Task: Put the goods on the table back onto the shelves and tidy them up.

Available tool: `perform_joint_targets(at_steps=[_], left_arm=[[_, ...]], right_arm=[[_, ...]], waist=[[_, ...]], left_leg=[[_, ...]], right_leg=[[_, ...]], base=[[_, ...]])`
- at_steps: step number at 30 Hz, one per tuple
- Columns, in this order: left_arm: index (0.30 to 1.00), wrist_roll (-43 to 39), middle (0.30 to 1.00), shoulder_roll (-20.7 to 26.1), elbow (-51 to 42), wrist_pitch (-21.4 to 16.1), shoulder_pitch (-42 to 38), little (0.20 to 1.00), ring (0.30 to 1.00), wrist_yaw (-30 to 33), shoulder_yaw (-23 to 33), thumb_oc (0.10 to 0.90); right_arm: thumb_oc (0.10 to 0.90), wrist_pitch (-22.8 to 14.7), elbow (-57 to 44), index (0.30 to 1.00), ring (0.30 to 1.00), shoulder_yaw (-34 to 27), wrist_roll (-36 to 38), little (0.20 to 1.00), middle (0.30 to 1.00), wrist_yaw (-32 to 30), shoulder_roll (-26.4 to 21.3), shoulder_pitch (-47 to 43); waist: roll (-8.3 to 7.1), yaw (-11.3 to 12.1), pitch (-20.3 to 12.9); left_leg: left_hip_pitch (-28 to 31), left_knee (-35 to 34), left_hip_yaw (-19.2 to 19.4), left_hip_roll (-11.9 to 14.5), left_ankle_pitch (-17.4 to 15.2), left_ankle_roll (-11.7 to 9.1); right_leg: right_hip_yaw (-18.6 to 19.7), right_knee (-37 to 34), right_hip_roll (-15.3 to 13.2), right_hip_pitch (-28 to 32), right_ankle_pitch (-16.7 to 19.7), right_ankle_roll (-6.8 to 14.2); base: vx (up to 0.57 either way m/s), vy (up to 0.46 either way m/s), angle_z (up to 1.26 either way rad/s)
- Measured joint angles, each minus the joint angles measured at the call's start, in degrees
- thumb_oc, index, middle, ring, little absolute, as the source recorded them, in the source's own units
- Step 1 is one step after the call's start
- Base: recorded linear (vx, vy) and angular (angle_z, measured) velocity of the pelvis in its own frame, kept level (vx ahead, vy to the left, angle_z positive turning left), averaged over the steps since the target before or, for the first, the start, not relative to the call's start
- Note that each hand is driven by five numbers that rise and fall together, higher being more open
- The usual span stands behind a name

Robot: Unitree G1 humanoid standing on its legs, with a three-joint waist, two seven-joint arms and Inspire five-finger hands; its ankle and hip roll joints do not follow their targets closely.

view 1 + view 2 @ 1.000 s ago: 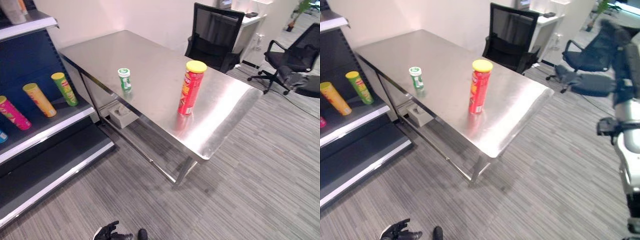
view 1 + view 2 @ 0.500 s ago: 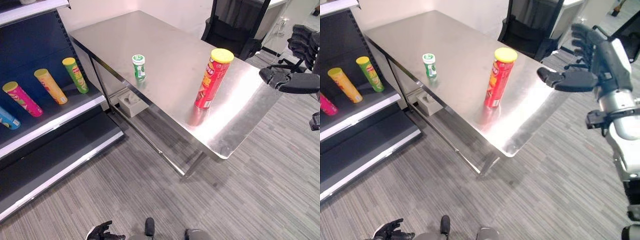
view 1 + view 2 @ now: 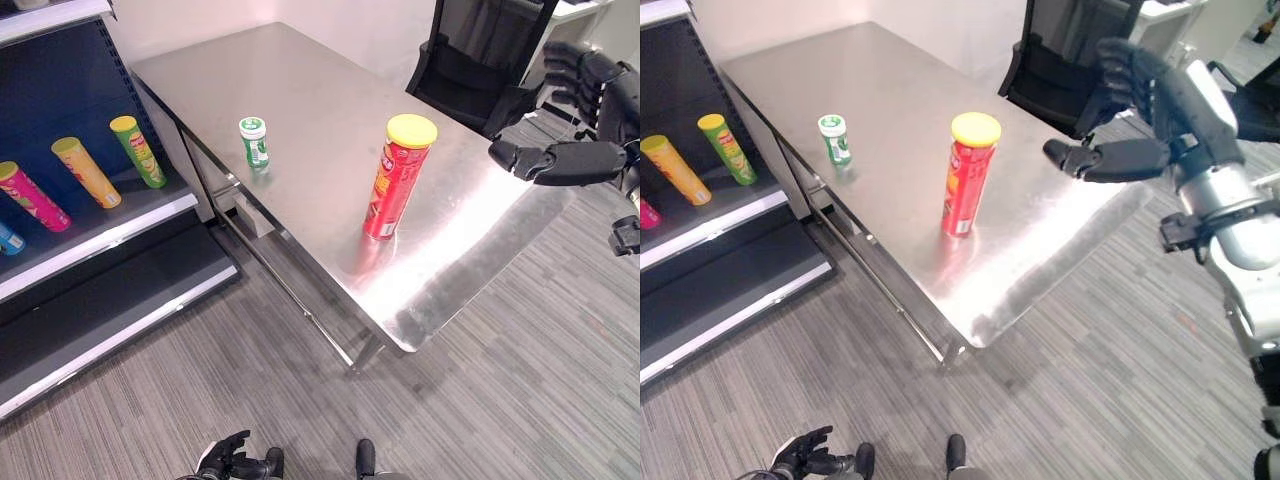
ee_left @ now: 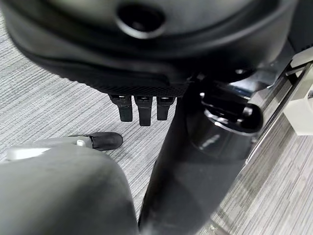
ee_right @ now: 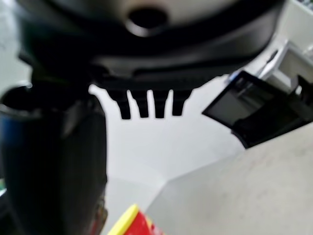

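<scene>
The right hand (image 3: 1140,120), fingers spread, is nearing the tall red can (image 3: 967,176); a clumsy touch risks toppling it.

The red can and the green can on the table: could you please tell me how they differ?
The red can is tall with a yellow lid; the green can is much shorter with a white lid. The red can stands nearer the open right hand; the green can stands nearer the shelf. Both stand upright, untouched.
</scene>
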Motion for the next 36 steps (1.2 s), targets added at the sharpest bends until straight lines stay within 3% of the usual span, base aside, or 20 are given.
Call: perform_joint_targets(at_steps=[4,8,20,26,36], left_arm=[[0.9,-0.1,0.9,0.3,0.6,-0.5,0.0,0.9,0.9,0.1,0.6,0.8],[0.9,-0.1,0.9,0.4,1.1,-0.6,0.3,0.9,0.9,0.2,0.5,0.8],[0.9,-0.2,0.9,0.4,0.8,-0.5,0.1,0.9,0.9,0.6,-1.8,0.8],[0.9,-0.3,0.9,0.4,0.7,-0.6,0.0,0.9,0.9,0.5,-2.0,0.8],[0.9,-2.2,0.9,0.4,2.0,-0.6,-0.4,0.9,0.9,0.5,-2.0,0.8]], right_arm=[[0.8,0.1,0.1,0.9,0.9,3.9,0.0,0.9,0.9,1.4,-1.6,-0.3],[0.8,0.3,0.2,0.9,0.9,6.7,0.0,0.9,0.9,3.4,-2.3,-0.3],[0.8,1.7,8.6,0.9,0.9,13.3,-2.9,0.9,0.9,3.2,-2.4,-4.7],[0.8,2.8,15.8,0.9,0.9,22.5,-2.9,0.9,0.9,3.2,-2.4,-14.1],[0.8,3.8,20.5,0.9,0.9,27.5,-0.9,0.9,0.9,3.3,-0.4,-20.3]], waist=[[-0.47,1.5,-0.6],[-1.15,1.5,-1.9],[-0.65,2.5,-2.8],[-0.68,2.8,-2.8],[-1.27,3.3,-2.5]], left_leg=[[-0.5,-0.1,-0.3,-0.2,-0.1,0.0],[-1.6,-0.1,-1.1,-0.4,-0.1,0.1],[-1.4,-0.1,-4.5,-1.7,0.2,0.0],[-1.9,0.0,-5.6,-1.8,0.4,0.0],[-2.1,-0.1,-6.7,-1.8,0.8,-0.2]], right_leg=[[-0.2,0.0,-0.3,0.1,-0.1,0.1],[-1.6,0.0,-0.8,-0.2,-0.6,0.6],[-5.0,0.0,-1.7,1.9,-1.4,0.9],[-6.2,0.0,-1.7,2.0,-1.5,0.8],[-7.8,0.0,-1.7,2.5,-1.6,0.6]], base=[[0.01,-0.02,0.09],[0.0,-0.02,0.13],[0.01,-0.017,0.16],[0.01,-0.013,0.11],[0.01,-0.014,0.06]])
